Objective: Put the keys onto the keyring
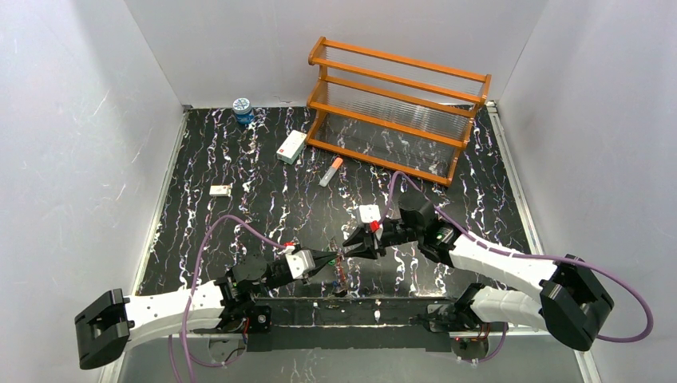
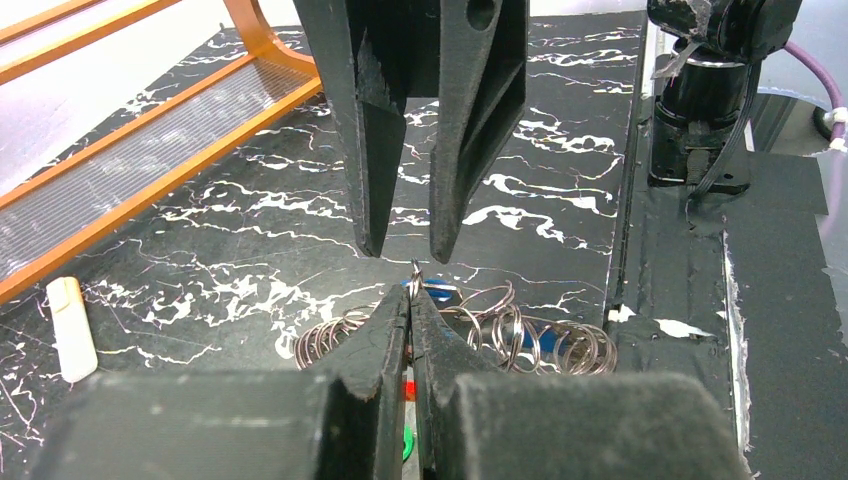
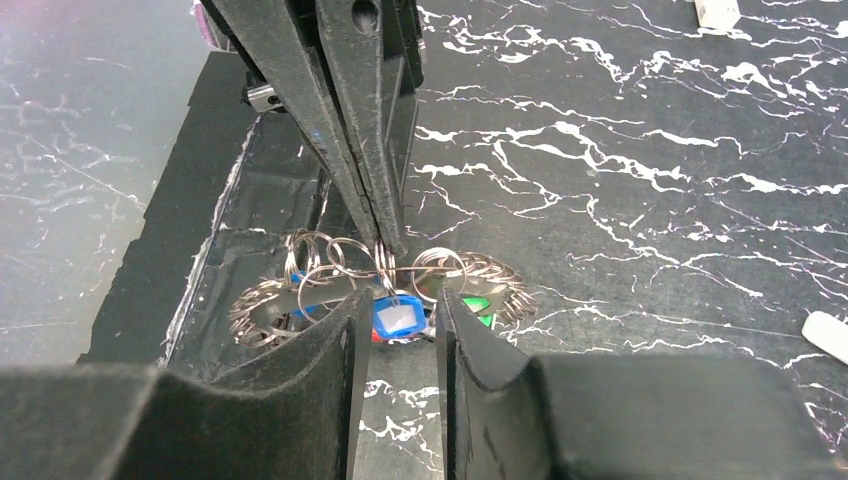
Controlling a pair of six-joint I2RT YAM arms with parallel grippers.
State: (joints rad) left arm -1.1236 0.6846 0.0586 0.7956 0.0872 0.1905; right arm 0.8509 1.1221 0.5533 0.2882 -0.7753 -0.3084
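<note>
A bunch of small wire split rings (image 2: 520,340) hangs from my left gripper near the table's front edge, with blue (image 3: 398,318) and green (image 3: 478,305) plastic key heads among them. My left gripper (image 2: 411,290) is shut on the thin wire keyring (image 2: 413,268), which pokes up above its fingertips; a red bit shows lower between the fingers. In the right wrist view the left gripper (image 3: 388,245) reaches down from the top edge onto the bunch. My right gripper (image 3: 402,305) is open, its jaws on either side of the blue key head with a gap on both sides. From above, both grippers (image 1: 345,257) meet over the bunch.
An orange rack (image 1: 399,104) stands at the back. An orange-and-white tube (image 1: 330,171), a white box (image 1: 291,147), a blue jar (image 1: 243,110) and a small white piece (image 1: 220,190) lie on the marbled black table. The right arm's base (image 2: 700,100) is close by.
</note>
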